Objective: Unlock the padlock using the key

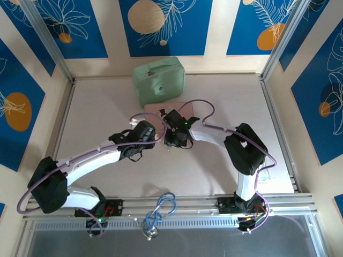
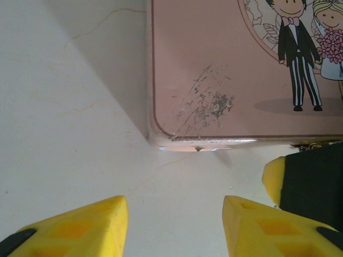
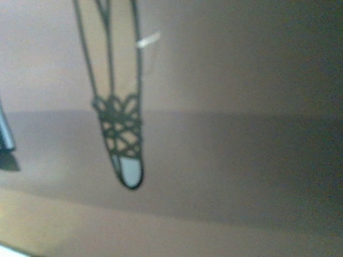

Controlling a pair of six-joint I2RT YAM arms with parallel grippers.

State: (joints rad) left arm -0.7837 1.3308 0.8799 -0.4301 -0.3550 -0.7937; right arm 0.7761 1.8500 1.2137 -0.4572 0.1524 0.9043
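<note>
A pink box (image 2: 225, 69) with a cartoon bride and groom on its lid lies flat at the table's middle (image 1: 155, 108). My left gripper (image 2: 176, 225) is open just in front of the box's scratched near corner, with bare table between its yellow fingers (image 2: 91, 225). From above, the left gripper (image 1: 157, 136) and right gripper (image 1: 174, 140) sit close together at the box's near edge. A black and yellow part of the right gripper (image 2: 305, 182) stands by the box's front wall. The right wrist view is a blurred close look at the pink lid (image 3: 225, 80). The padlock and the key are hidden.
A pale green case (image 1: 159, 80) stands behind the pink box at the back of the table. Metal frame posts (image 1: 51, 43) rise at the back corners. A rail with a coiled blue cable (image 1: 161, 209) runs along the near edge.
</note>
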